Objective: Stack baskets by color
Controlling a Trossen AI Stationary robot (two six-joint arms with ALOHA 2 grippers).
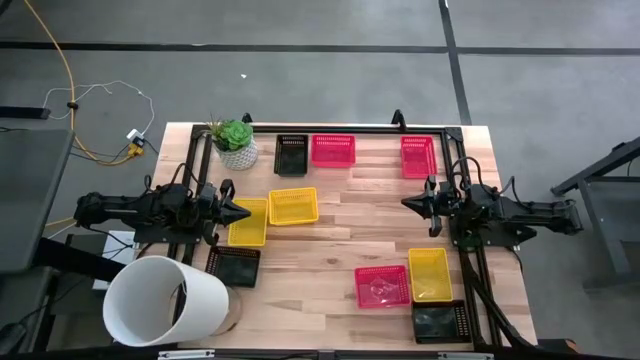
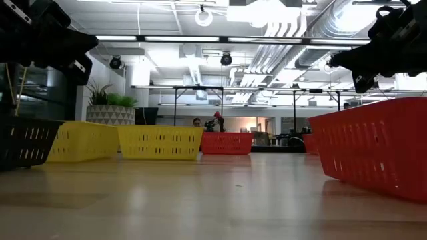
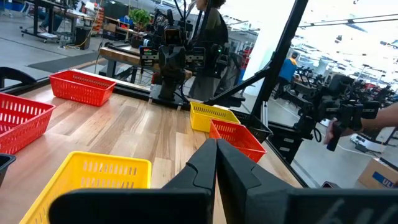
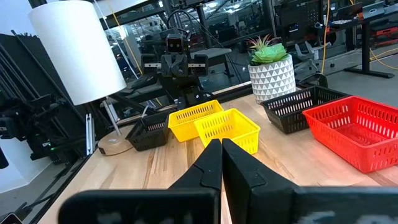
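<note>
1. Baskets: shallow rectangular mesh-sided trays lie singly across the tabletop (image 1: 330, 215): three pink-red (image 1: 332, 150), three yellow (image 1: 293, 205), three black (image 1: 291, 153).
2. Left tool (image 1: 243, 211): clenched, empty, above a yellow basket (image 1: 248, 222) at the left edge.
3. Right tool (image 1: 407, 202): clenched, empty, over bare wood at the right side.
</note>
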